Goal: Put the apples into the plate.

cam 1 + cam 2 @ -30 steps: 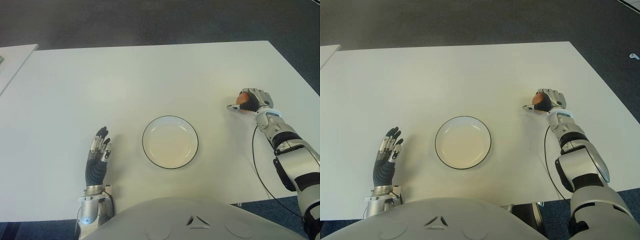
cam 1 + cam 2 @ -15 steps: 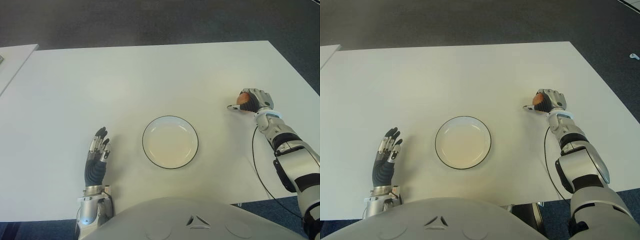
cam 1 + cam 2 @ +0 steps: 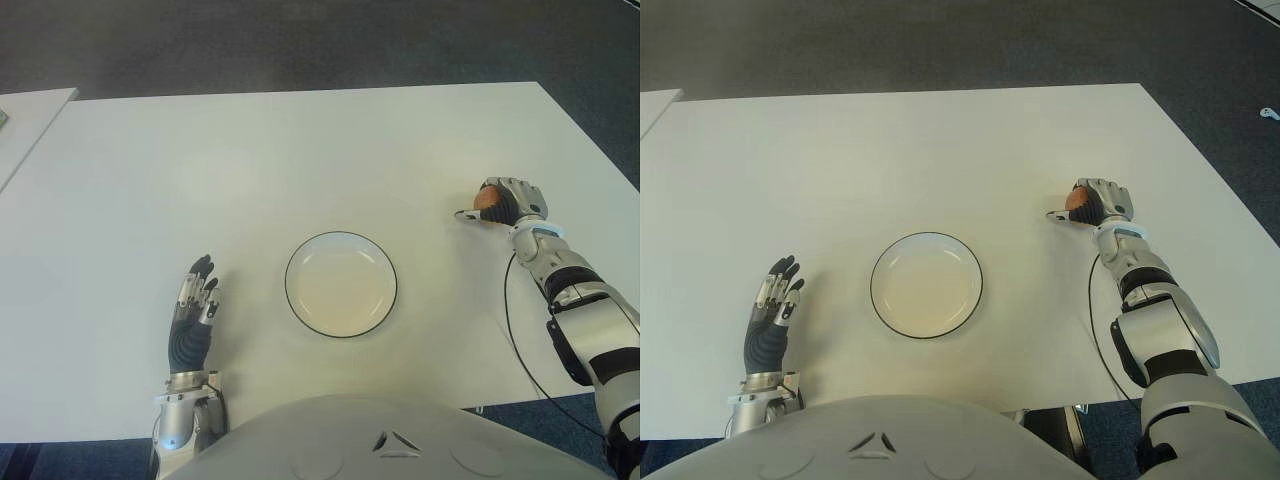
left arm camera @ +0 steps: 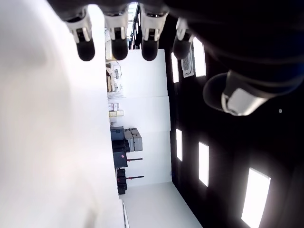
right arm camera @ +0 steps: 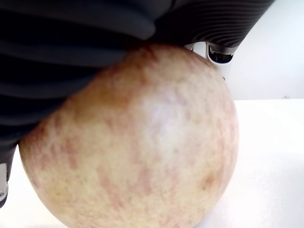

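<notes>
Left eye view: the right hand [image 3: 508,202] sits far out on the white worktop's [image 3: 300,150] right side, fingers clenched round an apple [image 3: 485,198], well apart from the white plate [image 3: 340,284] at centre. The left hand [image 3: 192,315] shows left of the plate, fingers released. Right wrist view: the blotchy red-yellow apple fills the palm, dark fingers [image 5: 71,28] wrapped over it.

The apple [image 5: 142,142] in my right hand [image 3: 508,203] is yellowish, mottled with red-brown streaks. The plate [image 3: 340,285] is cream with a thin black rim — the counter [image 3: 300,160] plain white. My hands are black and silver.
</notes>
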Motion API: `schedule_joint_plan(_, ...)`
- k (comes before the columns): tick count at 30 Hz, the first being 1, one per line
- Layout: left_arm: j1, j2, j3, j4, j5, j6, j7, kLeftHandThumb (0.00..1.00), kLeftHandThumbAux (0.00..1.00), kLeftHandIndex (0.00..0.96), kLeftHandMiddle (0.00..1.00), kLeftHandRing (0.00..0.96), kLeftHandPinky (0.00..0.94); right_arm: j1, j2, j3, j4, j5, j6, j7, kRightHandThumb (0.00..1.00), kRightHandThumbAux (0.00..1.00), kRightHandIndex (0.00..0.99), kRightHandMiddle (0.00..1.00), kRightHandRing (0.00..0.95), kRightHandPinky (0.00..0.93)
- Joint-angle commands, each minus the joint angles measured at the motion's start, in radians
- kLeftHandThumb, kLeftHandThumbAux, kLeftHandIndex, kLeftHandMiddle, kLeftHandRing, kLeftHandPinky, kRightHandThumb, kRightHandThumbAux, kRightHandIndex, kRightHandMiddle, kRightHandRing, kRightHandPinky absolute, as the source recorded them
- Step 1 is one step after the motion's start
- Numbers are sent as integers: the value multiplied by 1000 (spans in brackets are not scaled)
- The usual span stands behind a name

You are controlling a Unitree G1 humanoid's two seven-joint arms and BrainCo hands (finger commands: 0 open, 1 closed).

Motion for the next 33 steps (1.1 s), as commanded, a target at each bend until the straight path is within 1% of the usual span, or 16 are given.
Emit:
schedule_joint_plan(1, -11, 4, 0, 19, -1, 6, -12, 0, 418, 0, 6, 0, 0, 38, 19, 4, 20, -1, -14, 28, 854, 680, 393, 518, 760, 166)
schedule_joint_plan(3, -13, 3, 0, 20, 0, 7, -11, 0, 418, 0, 6, 0, 0, 19, 5, 0, 7, 0, -29, 34, 854, 680, 393, 520, 767, 208)
schedule_joint_plan(6, -15, 2, 0, 21, 2, 7, -10, 0, 418, 0, 6, 0, 0, 4, -7, -4, -6, 0, -43, 42, 854, 680, 394, 523, 773, 244)
schedule_joint_plan(10, -19, -2, -2, 24, 7, 8, -7, 0, 418, 0, 6, 0, 0, -34, -44, -8, -74, -4, -78, 65, 854, 680, 394, 526, 776, 260)
schedule_joint_plan(12, -22, -3, -2, 28, 9, 6, -6, 0, 418, 0, 6, 0, 0, -39, -55, -10, -100, -7, -93, 66, 854, 680, 394, 527, 778, 284)
schedule_joint_plan(15, -27, -4, -3, 34, 12, 6, -4, 0, 418, 0, 6, 0, 0, -38, -66, -15, -128, -9, -115, 62, 854, 680, 395, 530, 785, 349)
schedule_joint_plan(18, -31, -6, -3, 39, 15, 4, -2, 0, 418, 0, 6, 0, 0, -38, -82, -19, -173, -12, -139, 62, 854, 679, 397, 532, 789, 369)
schedule_joint_plan(19, -33, -7, -3, 41, 16, 4, -1, 0, 418, 0, 6, 0, 0, -38, -88, -20, -192, -15, -147, 59, 855, 679, 398, 533, 795, 420)
schedule_joint_plan(20, -34, -8, -4, 42, 18, 4, -1, 0, 418, 0, 6, 0, 0, -36, -96, -22, -222, -19, -157, 52, 855, 679, 399, 534, 798, 438)
schedule_joint_plan(21, -35, -9, -4, 43, 19, 4, 0, 0, 418, 0, 6, 0, 0, -35, -100, -24, -242, -22, -164, 48, 855, 678, 400, 535, 806, 500)
schedule_joint_plan(22, -36, -9, -4, 44, 21, 4, 1, 0, 418, 0, 6, 0, 0, -34, -105, -26, -263, -26, -173, 42, 856, 678, 400, 536, 809, 522)
schedule_joint_plan(23, -38, -10, -5, 46, 22, 4, 2, 0, 418, 0, 6, 0, 0, -32, -108, -28, -279, -29, -178, 38, 856, 678, 401, 537, 817, 581)
schedule_joint_plan(25, -40, -11, -5, 48, 24, 3, 3, 0, 418, 0, 6, 0, 0, -30, -113, -31, -299, -33, -187, 33, 856, 677, 402, 539, 827, 656)
schedule_joint_plan(28, -44, -14, -5, 51, 28, 4, 5, 0, 418, 0, 6, 0, 0, -29, -118, -39, -324, -35, -206, 31, 857, 677, 403, 540, 835, 714)
schedule_joint_plan(31, -48, -17, -5, 55, 32, 3, 7, 0, 418, 0, 6, 0, 0, -29, -125, -53, -365, -26, -223, 45, 857, 677, 402, 540, 849, 799)
schedule_joint_plan(33, -50, -18, -5, 57, 34, 3, 7, 0, 418, 0, 6, 0, 0, -29, -126, -60, -381, -23, -225, 54, 857, 677, 401, 540, 854, 817)
